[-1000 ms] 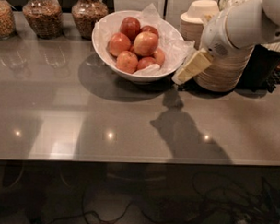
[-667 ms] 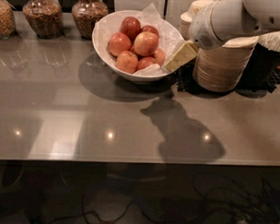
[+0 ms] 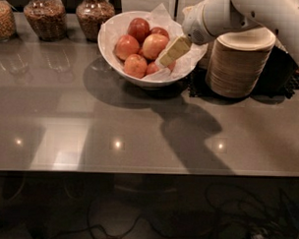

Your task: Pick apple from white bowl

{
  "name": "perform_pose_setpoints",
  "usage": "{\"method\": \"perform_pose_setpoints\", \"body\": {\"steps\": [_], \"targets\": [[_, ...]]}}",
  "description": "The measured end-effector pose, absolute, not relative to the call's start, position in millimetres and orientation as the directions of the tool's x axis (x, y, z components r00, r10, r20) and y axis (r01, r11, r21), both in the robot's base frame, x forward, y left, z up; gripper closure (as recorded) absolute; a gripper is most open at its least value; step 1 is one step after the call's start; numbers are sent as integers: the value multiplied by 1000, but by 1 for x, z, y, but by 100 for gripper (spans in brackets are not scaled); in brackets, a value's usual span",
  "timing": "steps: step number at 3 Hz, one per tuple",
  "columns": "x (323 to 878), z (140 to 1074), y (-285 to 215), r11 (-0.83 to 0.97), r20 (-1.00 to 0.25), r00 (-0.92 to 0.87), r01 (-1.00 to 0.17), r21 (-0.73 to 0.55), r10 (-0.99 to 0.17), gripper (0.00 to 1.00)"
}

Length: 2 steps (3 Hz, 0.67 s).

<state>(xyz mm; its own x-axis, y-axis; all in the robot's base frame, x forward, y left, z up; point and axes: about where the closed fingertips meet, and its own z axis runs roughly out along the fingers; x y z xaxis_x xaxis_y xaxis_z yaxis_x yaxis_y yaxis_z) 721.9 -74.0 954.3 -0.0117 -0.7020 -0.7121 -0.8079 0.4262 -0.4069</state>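
- Hand [image 3: 167,57]: cream-coloured, at the end of the white arm [image 3: 227,16], which reaches in from the far right. It slants down and to the left over the right side of the bowl, its tip near the fruit. I cannot tell whether it is wide or narrow, but it is holding nothing.
- White bowl [image 3: 139,82]: glossy and round, opening upward, on the far middle of the desk [image 3: 90,134]. It is lined with crinkled white paper [image 3: 159,15].
- Apples [image 3: 126,46]: about six red-and-yellow fruit heaped inside the bowl. None is outside it.
- Pale apple [image 3: 153,45]: near the middle of the heap, just left of the hand and probably the one aimed at. Contact cannot be confirmed.
- Orientation: the apples are near-round with no clear long axis. No stem is discernible, so which way each points cannot be told.
- Progress, as judged: the approach is still under way. Closing on one apple and lifting it clear of the bowl remain, and no fruit is raised yet.
- Stack of beige disposable bowls [image 3: 237,65]: just right of the white bowl, partly behind the arm.
- Glass jars [image 3: 44,17]: three with brown contents, along the far left edge.
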Motion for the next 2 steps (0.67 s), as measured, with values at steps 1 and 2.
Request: {"method": "perform_pose_setpoints", "body": {"steps": [1,2], "targets": [[736,948,-60,421,-728,-17,-826,-376,-686,10],[744,941,-49,412,-736,-23,-840,-352,-676,20]]}}
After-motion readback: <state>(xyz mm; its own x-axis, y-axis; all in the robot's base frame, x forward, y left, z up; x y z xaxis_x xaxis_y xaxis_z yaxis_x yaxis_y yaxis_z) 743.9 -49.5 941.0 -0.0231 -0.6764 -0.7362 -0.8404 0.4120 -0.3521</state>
